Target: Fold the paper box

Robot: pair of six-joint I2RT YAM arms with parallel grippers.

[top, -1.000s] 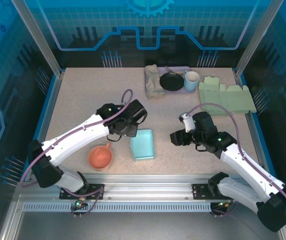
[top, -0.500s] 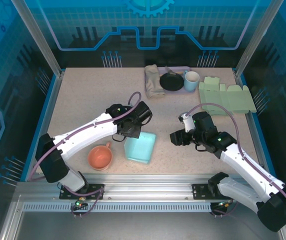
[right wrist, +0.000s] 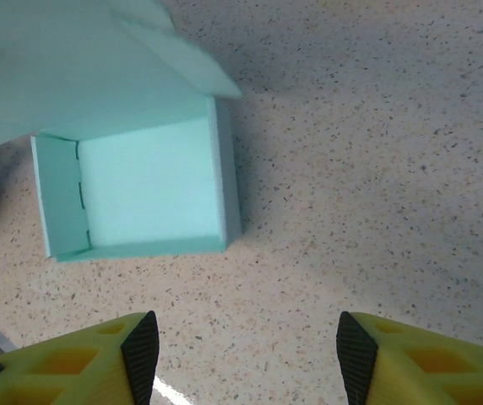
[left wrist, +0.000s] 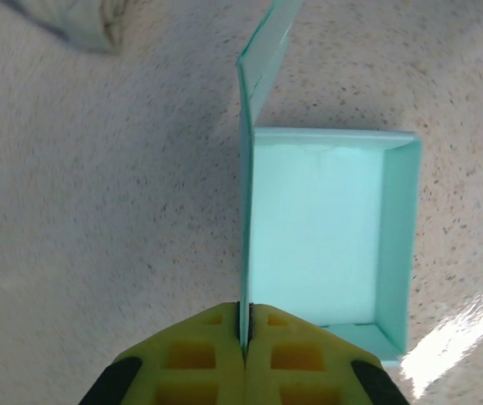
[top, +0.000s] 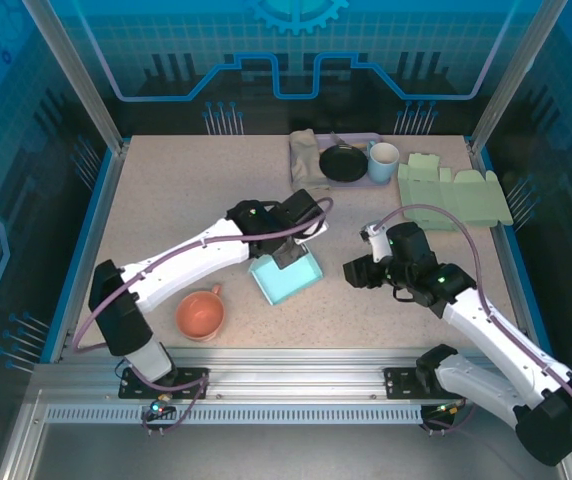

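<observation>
1 teal paper box [top: 288, 280] mid-table [top: 166, 200], open side up. Left gripper [left wrist: 244, 327] jaws pinch its side wall. Right gripper [right wrist: 241, 342] jaws spread, nr the box. 1 orange cup [top: 200, 314] apart.

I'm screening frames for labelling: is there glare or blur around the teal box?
Left wrist: bright glare on the table by the box corner, edges sharp. Right wrist: soft shadow beyond the box, no blur. Top external: evenly lit.
</observation>
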